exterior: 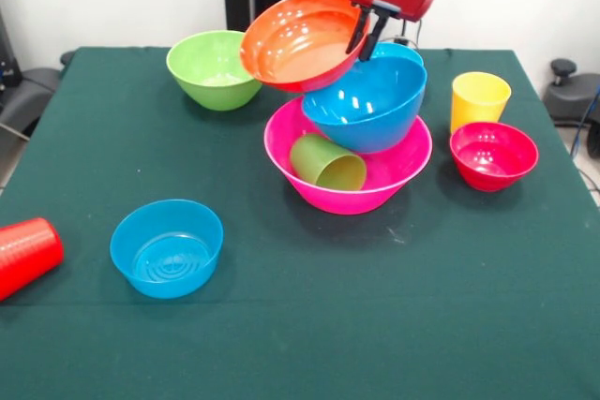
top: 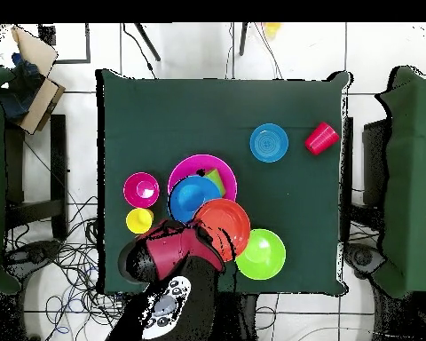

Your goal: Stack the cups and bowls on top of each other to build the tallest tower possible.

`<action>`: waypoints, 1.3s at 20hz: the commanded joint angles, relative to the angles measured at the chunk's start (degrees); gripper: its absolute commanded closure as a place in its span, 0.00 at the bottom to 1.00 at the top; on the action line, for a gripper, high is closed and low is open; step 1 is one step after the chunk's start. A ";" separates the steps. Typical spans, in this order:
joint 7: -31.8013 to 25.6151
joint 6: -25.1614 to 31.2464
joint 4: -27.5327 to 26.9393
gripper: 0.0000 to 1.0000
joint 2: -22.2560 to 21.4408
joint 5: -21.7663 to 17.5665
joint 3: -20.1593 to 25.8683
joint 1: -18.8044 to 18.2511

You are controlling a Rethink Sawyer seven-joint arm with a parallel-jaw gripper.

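Note:
My gripper [exterior: 364,37] is shut on the rim of the orange bowl [exterior: 300,39] and holds it tilted in the air, above and beside the tower. The tower is the biggest pink bowl [exterior: 349,196] with the large blue bowl [exterior: 370,105] leaning inside it and the green cup [exterior: 328,164] lying on its side in it. The overhead view shows the orange bowl [top: 225,226] overlapping the pink bowl's [top: 202,162] near edge, with the gripper [top: 201,234] at its rim. The lime green bowl [exterior: 214,67], yellow cup [exterior: 479,98] and magenta-red bowl [exterior: 493,155] stand apart.
A small blue bowl [exterior: 167,247] stands at the front left. The red cup [exterior: 23,255] lies on its side at the table's left edge. A sliver of cyan rim [exterior: 405,50] shows behind the large blue bowl. Cables and chairs surround the table [top: 163,115].

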 commanded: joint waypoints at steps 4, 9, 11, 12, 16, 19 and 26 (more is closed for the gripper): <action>7.85 2.04 -2.81 1.00 -0.75 3.55 3.05 1.13; 4.80 7.13 -2.92 1.00 -5.22 4.65 4.67 0.02; 3.30 9.45 -2.59 1.00 -7.87 5.11 5.46 -0.49; 2.07 12.02 -2.37 1.00 -10.37 5.59 6.01 -0.72; -0.73 21.05 -3.36 1.00 -15.96 7.15 7.11 -1.20; -1.35 24.34 -4.38 1.00 -17.30 7.87 7.91 -1.84; -1.93 26.48 -7.62 1.00 -15.91 8.00 9.64 -4.17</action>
